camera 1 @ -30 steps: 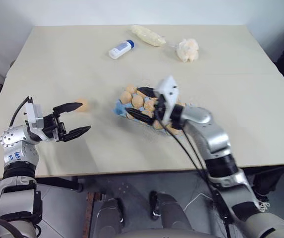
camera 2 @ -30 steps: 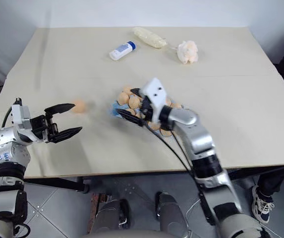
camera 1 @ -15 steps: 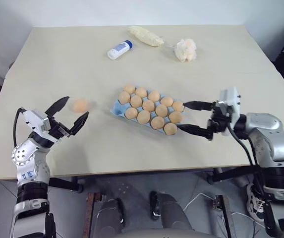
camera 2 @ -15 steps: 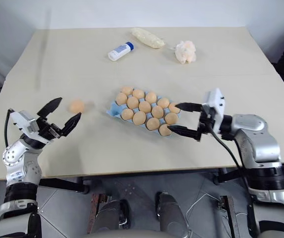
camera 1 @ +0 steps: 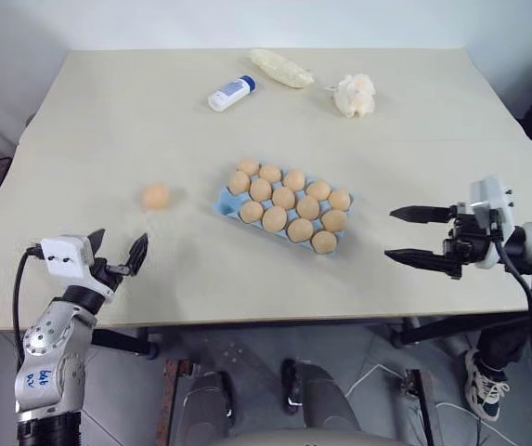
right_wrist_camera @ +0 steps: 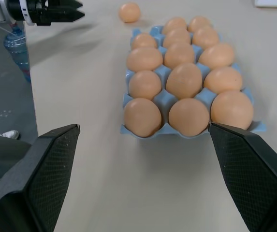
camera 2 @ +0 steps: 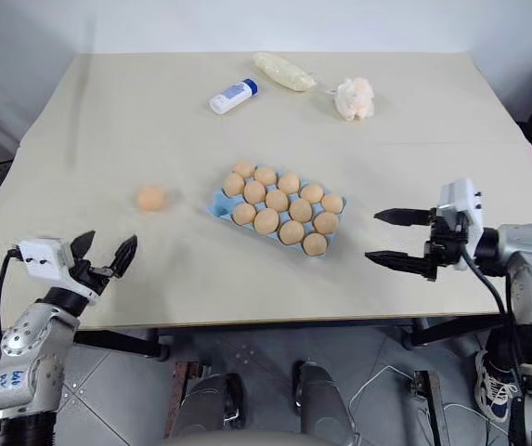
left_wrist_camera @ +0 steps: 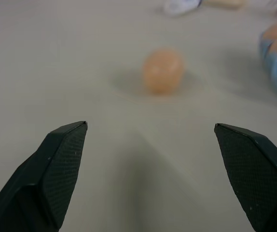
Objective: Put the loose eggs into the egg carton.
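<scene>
Counting what is sitting on the bench (camera 1: 108, 111)

Fifteen eggs are showing in all: fourteen are sitting in the cups of one light blue egg carton (camera 1: 221, 199), and one loose egg (camera 1: 156, 196) is lying alone on the bench, well apart from the carton on the robot's left. At the far side, one white bottle with a blue cap (camera 1: 230, 93) is lying on its side, one pale yellowish packet (camera 1: 280, 67) is lying just beside it, and one fluffy white tissue wad (camera 1: 355, 95) is resting near the packet. Two tools are hovering at the near edge, the left tool (camera 1: 117, 256) and the right tool (camera 1: 414, 235), each showing two black fingers.
</scene>
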